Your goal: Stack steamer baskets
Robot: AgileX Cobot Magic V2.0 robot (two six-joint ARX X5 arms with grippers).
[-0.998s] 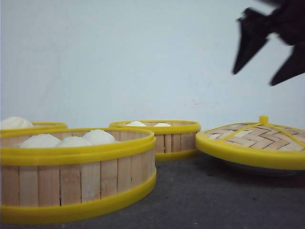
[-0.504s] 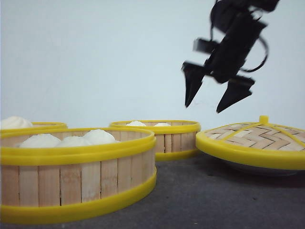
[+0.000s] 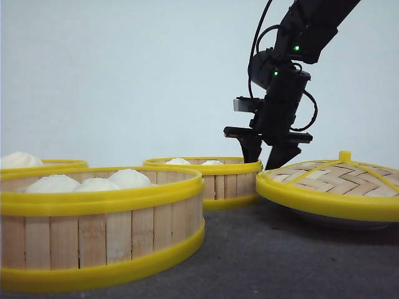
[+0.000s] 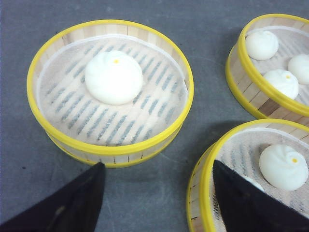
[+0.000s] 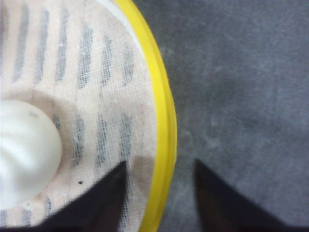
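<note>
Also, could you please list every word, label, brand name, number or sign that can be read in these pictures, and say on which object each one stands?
None: no readable text appears in any view.
The steamer baskets and the lid carry no print or labels.
The buns bear only small orange dots, not characters.
The right arm shows two green lights, no lettering.

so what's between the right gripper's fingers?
The yellow rim of the far basket: in the right wrist view the right gripper is open and straddles it, one finger over the liner, the other over bare table.
</note>
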